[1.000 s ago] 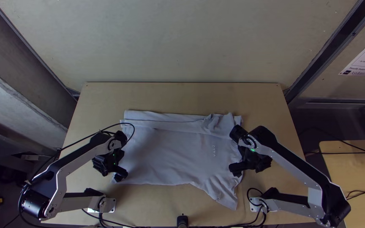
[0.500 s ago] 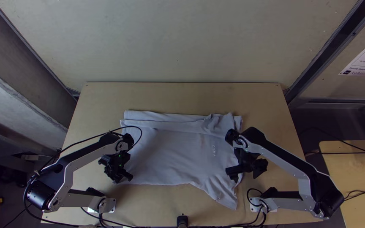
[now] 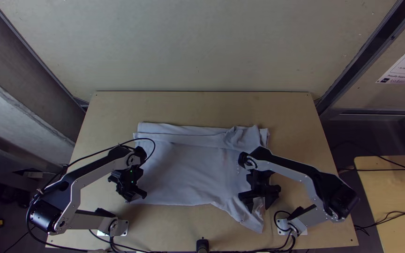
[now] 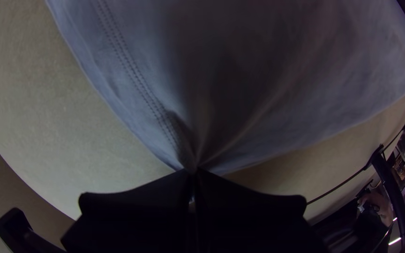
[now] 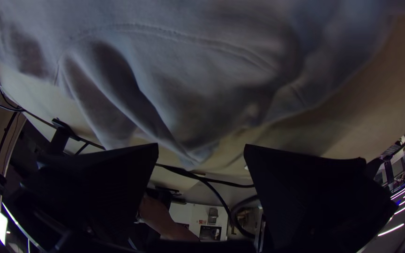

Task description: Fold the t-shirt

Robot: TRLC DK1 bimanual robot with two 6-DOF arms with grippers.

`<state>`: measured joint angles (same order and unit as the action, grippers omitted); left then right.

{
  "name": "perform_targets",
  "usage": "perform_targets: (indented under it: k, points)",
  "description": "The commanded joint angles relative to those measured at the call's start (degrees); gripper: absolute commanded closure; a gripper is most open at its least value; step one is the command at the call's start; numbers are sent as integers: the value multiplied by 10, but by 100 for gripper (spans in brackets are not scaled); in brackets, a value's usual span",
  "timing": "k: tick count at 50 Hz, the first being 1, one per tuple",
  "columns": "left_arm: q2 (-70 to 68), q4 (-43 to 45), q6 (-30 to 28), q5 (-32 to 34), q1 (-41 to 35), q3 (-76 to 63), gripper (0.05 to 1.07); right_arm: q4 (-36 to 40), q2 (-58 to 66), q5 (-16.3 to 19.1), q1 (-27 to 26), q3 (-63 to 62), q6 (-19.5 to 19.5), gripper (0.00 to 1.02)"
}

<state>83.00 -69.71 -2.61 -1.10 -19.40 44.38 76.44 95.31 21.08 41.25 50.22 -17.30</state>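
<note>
Left corner pinched, right flap free: the t-shirt lies mid-table.
Nearest, the creased flap trails toward the table's near edge; the right gripper stands over it, fingers apart, and a shallow grasp might catch only the top layer. Slightly farther, the left gripper's fingers clamp the near-left corner; lifting that side alone could skew everything. At the far side, a hard pull may drag the rumpled folded band open.
</note>
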Motion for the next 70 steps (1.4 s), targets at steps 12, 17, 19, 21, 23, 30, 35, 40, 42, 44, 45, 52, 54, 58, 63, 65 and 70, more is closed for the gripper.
perform_targets:
  k: [12,17,19,21,23,30,35,40,42,44,45,52,54,58,63,65,70]
  points:
    - [2,-6,-21,-12,39,12,104,-26,29,-20,36,-18,14,100]
    - [2,-10,-27,-12,49,25,104,-8,10,-23,30,-11,18,100]
    - [2,-12,-29,-12,54,32,104,-1,-5,-23,23,-5,18,100]
    - [1,-14,-32,-12,62,41,104,7,-21,-23,8,3,18,100]
    - [1,-19,-34,-11,67,52,104,21,-30,-24,-5,13,18,100]
    - [-4,-29,-35,-11,80,80,104,56,-64,-46,-57,37,29,100]
    - [-10,-33,-39,-11,89,96,104,65,-86,-67,-91,52,31,100]
    - [-14,-35,-48,-11,103,109,104,78,-94,-97,-118,64,35,100]
    - [-14,-35,-51,-11,110,114,104,81,-94,-106,-132,66,39,100]
    - [-14,-34,-52,-11,117,120,104,82,-94,-112,-146,71,46,100]
    - [-14,-35,-54,-11,120,123,104,82,-94,-114,-152,75,48,100]
    - [-6,-33,-56,-7,131,157,104,85,-79,-134,-187,114,61,100]
    - [-3,-31,-55,-6,131,171,104,85,-73,-141,-196,130,65,100]
    - [9,-31,-49,-6,132,201,104,87,-56,-148,-220,163,73,100]
    - [34,-31,-46,-6,138,246,104,91,-31,-156,-239,212,81,100]
    - [45,-29,-45,-6,139,265,104,92,-21,-160,-245,229,82,100]
    - [73,-24,-46,-7,145,311,104,94,8,-166,-253,270,89,100]
